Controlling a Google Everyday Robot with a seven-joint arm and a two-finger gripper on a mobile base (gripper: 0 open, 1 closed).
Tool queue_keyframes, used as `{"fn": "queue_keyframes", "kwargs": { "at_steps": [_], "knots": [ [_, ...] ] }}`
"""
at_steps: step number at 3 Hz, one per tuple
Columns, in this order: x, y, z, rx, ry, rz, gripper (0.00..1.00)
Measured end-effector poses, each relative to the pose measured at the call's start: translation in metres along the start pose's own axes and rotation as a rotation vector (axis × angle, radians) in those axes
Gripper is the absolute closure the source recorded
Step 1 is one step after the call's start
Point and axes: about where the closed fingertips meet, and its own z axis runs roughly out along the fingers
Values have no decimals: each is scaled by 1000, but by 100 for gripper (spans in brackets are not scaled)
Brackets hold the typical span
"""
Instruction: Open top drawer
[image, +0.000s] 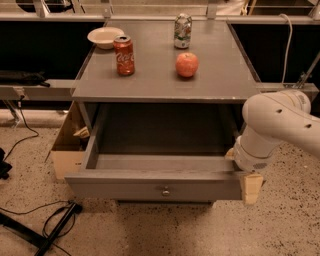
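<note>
— One drawer to open: how far along is it?

— Nearly done, I'd judge. The top drawer (150, 187) stands pulled well out toward the near side under the table (220, 80). Its inside is bare, and its flat grey front with the small round knob (165, 190) faces us. Any travel left looks short, so what remains is mostly backing away.

— And the end effector?

— The end effector (246, 179) sits at the near right corner of the drawer front, touching it, well right of the knob. It is open. The white arm (275, 125) comes in from the right.

— What's on the table?

— From the left: a pale bowl (105, 37) at the far corner, a red cola can (124, 55) just near of it, an apple (187, 64) around the middle, and a second can (182, 31) farther back. All stand well apart from the drawer.

— The room?

— A cardboard box (65, 150) stands against the table's left side, dark cables (55, 220) lie near left, and the floor (290, 225) is speckled. The light is dim.
</note>
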Motion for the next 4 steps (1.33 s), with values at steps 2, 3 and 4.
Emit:
{"fn": "queue_keyframes", "kwargs": {
  "at_steps": [2, 3, 4],
  "knots": [
    [-1, 7, 4, -21, 8, -8, 0],
    [-18, 40, 24, -140, 14, -20, 26],
    [-25, 58, 27, -201, 20, -18, 50]
  ]
}}
